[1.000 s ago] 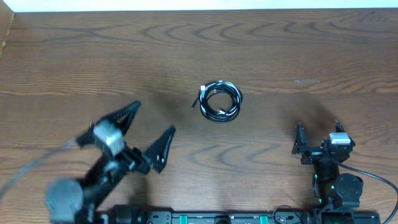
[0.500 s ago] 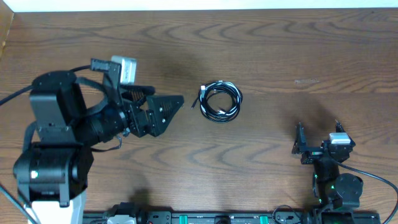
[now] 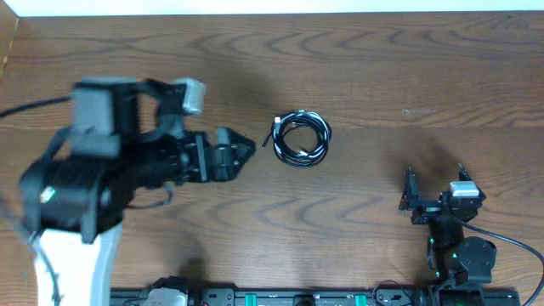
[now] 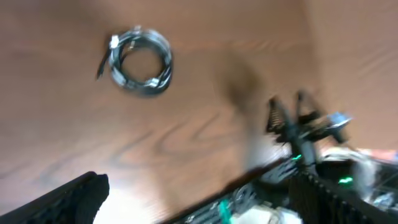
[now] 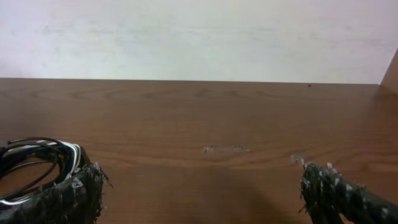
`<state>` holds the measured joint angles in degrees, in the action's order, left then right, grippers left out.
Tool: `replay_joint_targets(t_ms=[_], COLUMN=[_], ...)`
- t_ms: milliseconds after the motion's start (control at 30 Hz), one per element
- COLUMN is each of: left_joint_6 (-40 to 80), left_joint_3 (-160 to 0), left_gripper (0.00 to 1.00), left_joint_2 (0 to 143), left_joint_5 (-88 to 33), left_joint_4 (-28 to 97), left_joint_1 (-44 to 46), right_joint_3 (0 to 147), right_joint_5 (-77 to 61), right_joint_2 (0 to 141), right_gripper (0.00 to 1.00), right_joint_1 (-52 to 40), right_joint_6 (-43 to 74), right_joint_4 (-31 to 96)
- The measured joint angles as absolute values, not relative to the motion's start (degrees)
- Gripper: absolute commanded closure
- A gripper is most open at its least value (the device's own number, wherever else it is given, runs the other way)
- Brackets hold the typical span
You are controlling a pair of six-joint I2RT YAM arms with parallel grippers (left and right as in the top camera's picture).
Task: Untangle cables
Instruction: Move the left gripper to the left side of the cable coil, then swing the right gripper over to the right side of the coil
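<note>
Our left claw [image 3: 231, 155], wide open and empty, has swung in just left of the cables [image 3: 301, 138], coiled untouched on the worktop [image 3: 382, 51], so we judge a first grab near, while our right claw [image 3: 434, 189] sits open and empty, well right of them.

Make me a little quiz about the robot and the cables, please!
1. True or false: the left hand is holding the cables.
2. How do the cables lie? A) coiled in one bundle B) stretched out straight C) split into three piles
3. Which hand is nearer the cables?

Key:
1. False. It is open and beside them.
2. A
3. The left hand.
</note>
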<state>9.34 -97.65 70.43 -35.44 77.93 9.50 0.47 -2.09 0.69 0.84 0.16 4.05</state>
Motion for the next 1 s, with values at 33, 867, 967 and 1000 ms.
replay_joint_targets(t_ms=[33, 867, 967, 1000], left_joint_6=[9.2, 8.9, 8.9, 9.0], left_joint_3=[-97.7, -97.7, -97.6, -97.6], left_gripper=[0.02, 0.02, 0.02, 0.02], left_joint_2=[71.9, 98.9, 99.0, 99.0], left_joint_5=[-33.7, -23.6, -23.6, -23.6], left_joint_4=[78.7, 80.8, 76.4, 74.7], left_joint_1=[11.1, 17.5, 17.5, 17.5], right_joint_3=[0.5, 0.5, 0.5, 0.5], right_joint_5=[-2.1, -13.4, -20.1, -22.0], right_joint_2=[0.7, 0.7, 0.7, 0.7], right_gripper=[0.01, 0.01, 0.01, 0.01], right_joint_1=[0.9, 0.8, 0.8, 0.8], right_joint_6=[0.2, 12.8, 21.0, 23.7], right_joint_4=[4.1, 2.8, 2.4, 2.3])
